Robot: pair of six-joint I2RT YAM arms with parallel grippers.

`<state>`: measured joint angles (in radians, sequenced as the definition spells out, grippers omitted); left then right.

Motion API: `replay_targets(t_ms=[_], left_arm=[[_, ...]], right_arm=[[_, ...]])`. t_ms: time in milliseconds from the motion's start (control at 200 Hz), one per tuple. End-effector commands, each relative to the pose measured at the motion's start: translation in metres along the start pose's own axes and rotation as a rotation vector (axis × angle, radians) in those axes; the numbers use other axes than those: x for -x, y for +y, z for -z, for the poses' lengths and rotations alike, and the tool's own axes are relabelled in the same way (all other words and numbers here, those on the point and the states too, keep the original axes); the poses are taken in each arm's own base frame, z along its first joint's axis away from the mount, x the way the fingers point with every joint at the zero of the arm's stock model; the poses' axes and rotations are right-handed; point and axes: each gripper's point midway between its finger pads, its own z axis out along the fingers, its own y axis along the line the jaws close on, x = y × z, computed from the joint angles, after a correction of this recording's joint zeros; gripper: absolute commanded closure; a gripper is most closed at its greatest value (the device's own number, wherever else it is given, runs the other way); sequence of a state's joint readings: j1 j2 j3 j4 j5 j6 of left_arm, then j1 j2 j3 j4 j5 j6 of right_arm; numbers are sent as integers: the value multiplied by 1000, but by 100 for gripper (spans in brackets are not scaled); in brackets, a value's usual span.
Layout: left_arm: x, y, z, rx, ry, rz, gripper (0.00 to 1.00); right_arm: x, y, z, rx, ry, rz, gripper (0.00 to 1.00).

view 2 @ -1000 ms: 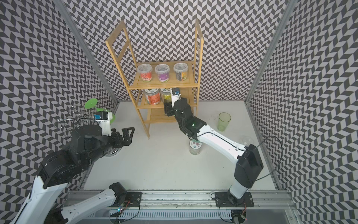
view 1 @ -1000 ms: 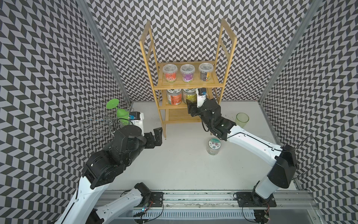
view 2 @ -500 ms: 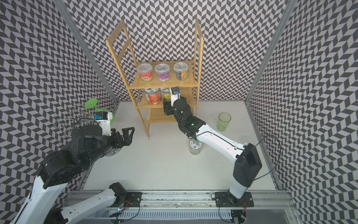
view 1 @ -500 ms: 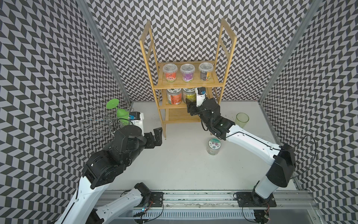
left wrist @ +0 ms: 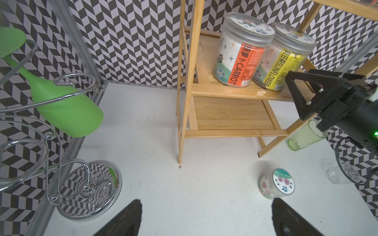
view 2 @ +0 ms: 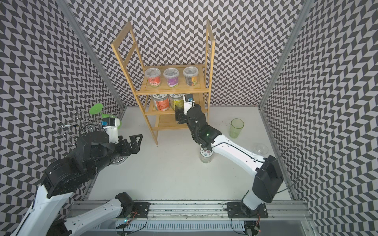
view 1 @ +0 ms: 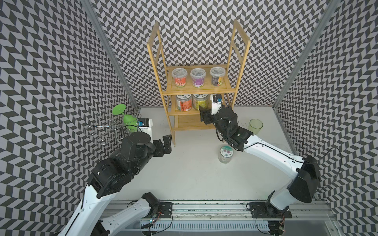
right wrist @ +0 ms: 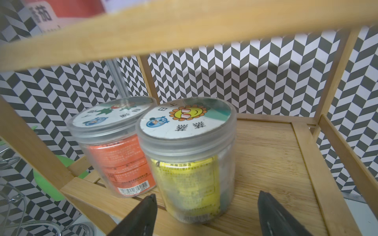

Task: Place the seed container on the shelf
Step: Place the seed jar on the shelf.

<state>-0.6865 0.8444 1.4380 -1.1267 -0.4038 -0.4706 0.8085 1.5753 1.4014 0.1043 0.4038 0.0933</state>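
A clear, yellow-labelled plastic seed jar (view 1: 199,102) stands upright on the middle board of the tall bamboo shelf (view 1: 199,92), upper centre of a top view.

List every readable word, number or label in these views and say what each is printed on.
"CARROT": orange-label jar, middle tier of the shelf.
"SUNFLOWER": yellow-label jar beside it.
Barcode digits on the orange-label jar: blurred, unreadable.
"胡萝卜" beside CARROT, "日葵" beside SUNFLOWER, "番茄" on a top-tier tub.
Other Chinese print on both jars, the three top-tier tubs and the floral-lid jar on the table: too small to read.
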Motion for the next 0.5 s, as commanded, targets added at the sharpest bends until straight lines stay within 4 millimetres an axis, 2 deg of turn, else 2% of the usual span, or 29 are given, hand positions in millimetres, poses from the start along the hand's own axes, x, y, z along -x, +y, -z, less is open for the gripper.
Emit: replay_targets(t_ms=[0, 185, 496], left_arm=[[9, 0, 3, 1, -26, -6, 0], [10, 0, 3, 5, -25, -12, 0], [9, -3, 0, -4, -14, -23, 0]], right_arm=[[30, -4, 22, -5, -78, -17, 19], [34, -15, 44, -20, -74, -5, 21], [31, -25, 61, -31, -53, -2, 24]])
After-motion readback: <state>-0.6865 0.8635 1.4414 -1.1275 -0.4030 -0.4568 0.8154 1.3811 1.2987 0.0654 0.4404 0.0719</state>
